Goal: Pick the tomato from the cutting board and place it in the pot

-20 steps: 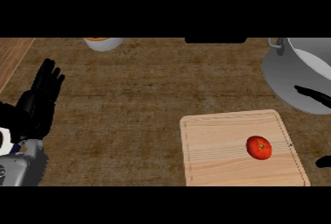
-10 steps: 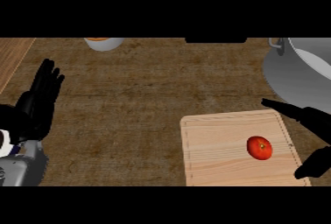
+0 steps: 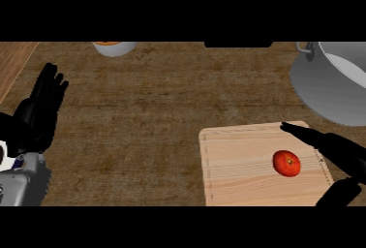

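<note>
1. The counter (image 3: 157, 121) carries everything. The work lies on its right side, so the reach should stay there.
2. The pot (image 3: 318, 92) stands at the far right, beyond the board and just apart from its far corner. Its mouth is open and partly cut off by the view's edge. The carry is judged short: lift, move away from the robot and slightly right, then lower inside the rim.
3. The board (image 3: 236, 164) lies near the robot, right of centre. Its flat top gives the tomato nothing to rest against, so a sideways nudge would likely roll it.
4. The left hand (image 3: 37, 114) rests at the view's left with its fingers straight and up, holding nothing. It has no part in this step.
5. The right hand (image 3: 342, 152) comes in from the lower right. Its fingers (image 3: 304, 134) are held together and reach past the tomato's far side, and the thumb (image 3: 337, 193) sits on the near side. It grasps nothing, and a gap shows between it and the fruit.
6. The tomato (image 3: 286, 163) sits on the board's right half, between fingers and thumb but touching neither. The step in hand is the grasp, and the task is judged barely begun.
7. To do it well, the hand should centre over the fruit, come down, and close from both sides at once so the round fruit does not squirt away. It should lift only once the fingers curl round it.
</note>
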{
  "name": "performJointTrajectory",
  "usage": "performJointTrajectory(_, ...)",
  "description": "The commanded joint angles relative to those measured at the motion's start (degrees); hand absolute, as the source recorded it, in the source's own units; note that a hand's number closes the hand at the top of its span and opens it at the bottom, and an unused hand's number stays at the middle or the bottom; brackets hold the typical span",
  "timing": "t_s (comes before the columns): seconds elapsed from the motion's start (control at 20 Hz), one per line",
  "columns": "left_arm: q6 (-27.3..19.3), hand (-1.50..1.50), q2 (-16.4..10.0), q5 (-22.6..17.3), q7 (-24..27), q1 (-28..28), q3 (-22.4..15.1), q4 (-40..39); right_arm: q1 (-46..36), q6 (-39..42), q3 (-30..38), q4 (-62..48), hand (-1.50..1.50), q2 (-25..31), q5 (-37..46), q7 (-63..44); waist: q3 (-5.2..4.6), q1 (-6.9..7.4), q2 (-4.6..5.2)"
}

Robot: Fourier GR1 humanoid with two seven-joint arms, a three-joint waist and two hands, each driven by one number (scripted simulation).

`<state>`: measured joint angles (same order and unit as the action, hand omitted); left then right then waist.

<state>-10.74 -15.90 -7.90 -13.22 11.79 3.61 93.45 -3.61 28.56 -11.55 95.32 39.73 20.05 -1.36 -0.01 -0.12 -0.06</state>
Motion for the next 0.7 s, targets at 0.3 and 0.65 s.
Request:
performJointTrajectory(0.3,1.85,0.00,2.63,1.91,2.07,-2.60,0.42,0.77,-1.54,-3.25,0.84,-10.82,-1.50,-7.90,11.81,5.94,0.02,0.27,0.08)
performJointTrajectory(0.65,1.73,0.00,3.63,4.02,0.00,0.01,0.99,-0.01,-4.08,-2.88,1.40,-13.85,-1.50,-13.34,18.18,5.19,0.01,0.20,0.06)
